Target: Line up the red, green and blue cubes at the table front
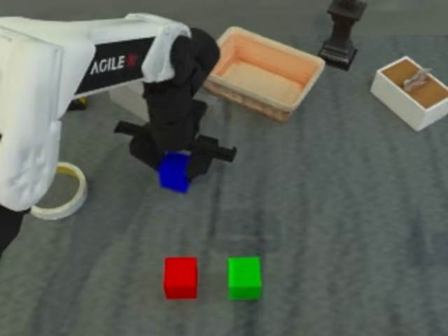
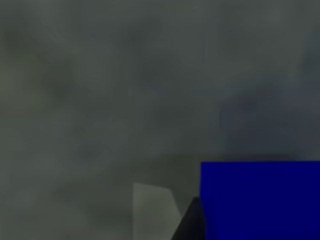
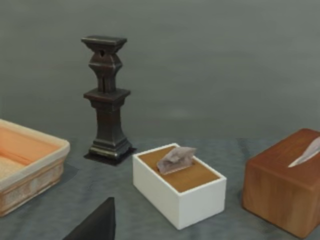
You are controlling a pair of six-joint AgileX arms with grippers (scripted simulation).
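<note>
My left gripper [image 1: 175,166] hangs over the middle-left of the marbled grey table [image 1: 336,210], shut on the blue cube [image 1: 173,173]. In the left wrist view the blue cube [image 2: 260,200] fills one corner, with a dark finger [image 2: 192,222] against its side. The red cube [image 1: 180,277] and the green cube [image 1: 244,278] sit side by side near the table front, a small gap between them, red on the left. My right arm is out of the top view. Only one of its dark fingertips [image 3: 97,225] shows in the right wrist view.
A peach-lined basket [image 1: 266,70] stands at the back centre, with a dark pedestal [image 1: 343,31] to its right. A white box [image 1: 413,91] is at the back right. A tape roll [image 1: 63,192] lies at the left. A wooden tissue box [image 3: 285,180] stands beside the white box.
</note>
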